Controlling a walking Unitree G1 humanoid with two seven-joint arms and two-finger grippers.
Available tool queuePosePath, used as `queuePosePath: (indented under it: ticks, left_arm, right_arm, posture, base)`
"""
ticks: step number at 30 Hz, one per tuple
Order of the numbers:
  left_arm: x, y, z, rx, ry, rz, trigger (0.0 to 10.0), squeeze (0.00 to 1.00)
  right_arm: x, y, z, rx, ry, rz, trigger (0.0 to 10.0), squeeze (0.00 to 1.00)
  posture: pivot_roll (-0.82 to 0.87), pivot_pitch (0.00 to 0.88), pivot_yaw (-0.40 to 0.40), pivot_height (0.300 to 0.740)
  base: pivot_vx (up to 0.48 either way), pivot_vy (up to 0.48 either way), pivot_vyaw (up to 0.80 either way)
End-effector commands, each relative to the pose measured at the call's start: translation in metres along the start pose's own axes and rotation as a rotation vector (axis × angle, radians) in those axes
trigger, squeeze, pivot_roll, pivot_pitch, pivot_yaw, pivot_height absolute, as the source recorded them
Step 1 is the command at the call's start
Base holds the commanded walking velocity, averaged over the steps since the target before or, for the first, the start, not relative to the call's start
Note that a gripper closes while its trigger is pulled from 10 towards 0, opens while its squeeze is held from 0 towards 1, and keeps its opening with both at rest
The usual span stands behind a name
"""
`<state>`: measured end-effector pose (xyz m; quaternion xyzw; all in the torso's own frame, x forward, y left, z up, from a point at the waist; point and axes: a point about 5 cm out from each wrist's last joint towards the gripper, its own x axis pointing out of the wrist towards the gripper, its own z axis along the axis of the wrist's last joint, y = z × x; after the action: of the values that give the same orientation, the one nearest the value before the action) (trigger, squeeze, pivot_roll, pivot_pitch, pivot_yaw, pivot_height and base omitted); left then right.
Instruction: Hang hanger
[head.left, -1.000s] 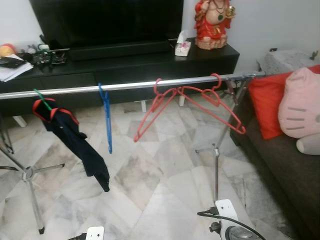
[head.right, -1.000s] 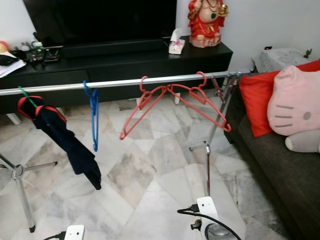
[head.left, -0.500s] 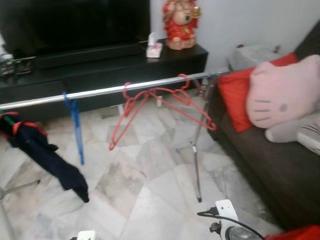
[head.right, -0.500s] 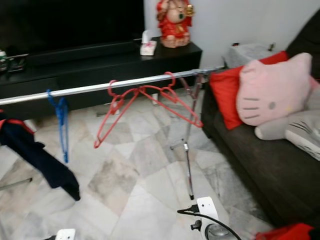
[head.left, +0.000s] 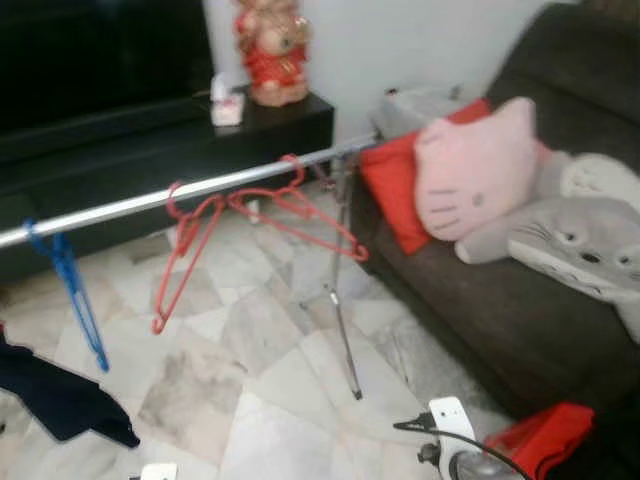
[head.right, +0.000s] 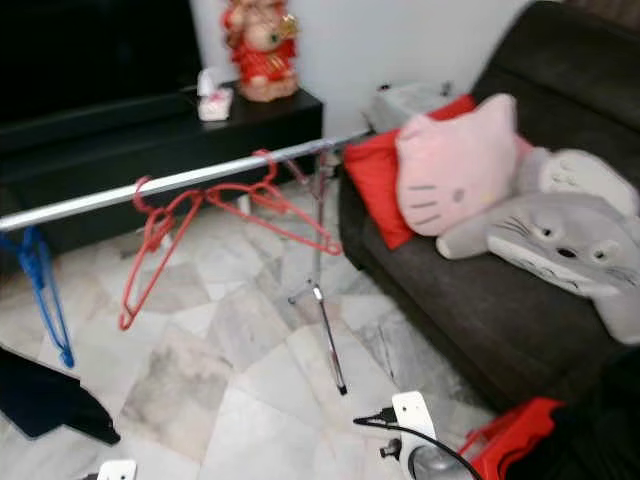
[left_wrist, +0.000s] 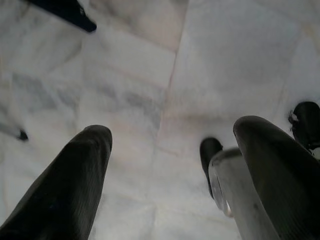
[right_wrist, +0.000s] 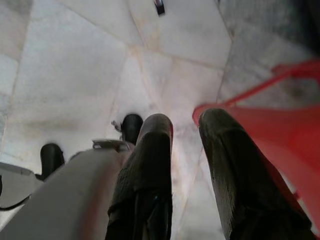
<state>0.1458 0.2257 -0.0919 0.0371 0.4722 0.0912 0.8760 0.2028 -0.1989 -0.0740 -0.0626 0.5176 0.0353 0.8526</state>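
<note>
A silver clothes rail (head.left: 150, 200) crosses the room. Two red hangers (head.left: 190, 240) hang on it near its right end and a blue hanger (head.left: 70, 290) hangs further left. A red stool stands low at the foot of the sofa, by my right side. In the right wrist view this red stool is just behind one finger (right_wrist: 235, 170). My right gripper (right_wrist: 184, 120) points down at the floor, its fingers drawn together with a narrow slit between them. My left gripper (left_wrist: 170, 130) hangs open over bare floor.
A dark sofa (head.left: 500, 310) with a pink cat cushion (head.left: 470, 170), a red pillow (head.left: 390, 190) and a grey plush (head.left: 585, 250) fills the right side. The rail's tripod leg (head.left: 345, 330) stands on the marble floor. A dark garment (head.left: 55, 395) hangs low at left.
The whole view has swung to the right: the rail and hangers slid left and the sofa and plush toys came in. The red stool at lower right came into view.
</note>
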Motion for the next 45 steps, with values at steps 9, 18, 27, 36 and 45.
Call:
queuePosePath:
  ticks: [9, 18, 27, 36, 45]
  left_arm:
    - [-0.0013, 0.0032, -0.0061, -0.007, 0.018, 0.007, 10.0, 0.0]
    - [-0.0006, 0.0025, -0.0033, -0.004, 0.015, 0.002, 10.0, 0.0]
    - [-0.0004, 0.0025, -0.0025, 0.005, 0.015, -0.005, 10.0, 0.0]
    - [-0.0003, 0.0012, -0.0018, 0.019, 0.009, -0.014, 10.0, 0.0]
    - [-0.0002, -0.0001, -0.0012, 0.026, 0.007, -0.017, 10.0, 0.0]
  right_arm:
    - [0.0004, 0.004, 0.0017, 0.005, -0.004, 0.021, 10.0, 1.0]
    - [0.0004, 0.0045, 0.0012, 0.01, -0.003, 0.036, 10.0, 1.0]
    - [0.0004, 0.0042, 0.0015, 0.004, -0.001, 0.032, 10.0, 0.96]
    - [0.0004, 0.0045, 0.001, 0.004, 0.008, 0.032, 10.0, 0.0]
    - [0.0004, 0.005, 0.0011, 0.002, 0.009, 0.037, 10.0, 0.0]
  posture:
    - [-0.08, 0.0, 0.044, 0.74]
    - [-0.08, 0.0, 0.043, 0.74]
    - [-0.08, 0.0, 0.043, 0.74]
    - [-0.08, 0.0, 0.044, 0.74]
    - [-0.08, 0.0, 0.044, 0.74]
  base:
    - [0.0, 0.0, -0.72]
    - [0.0, 0.0, -0.72]
    - [0.0, 0.0, -0.71]
    - [0.0, 0.0, 0.0]
    - [0.0, 0.0, -0.51]
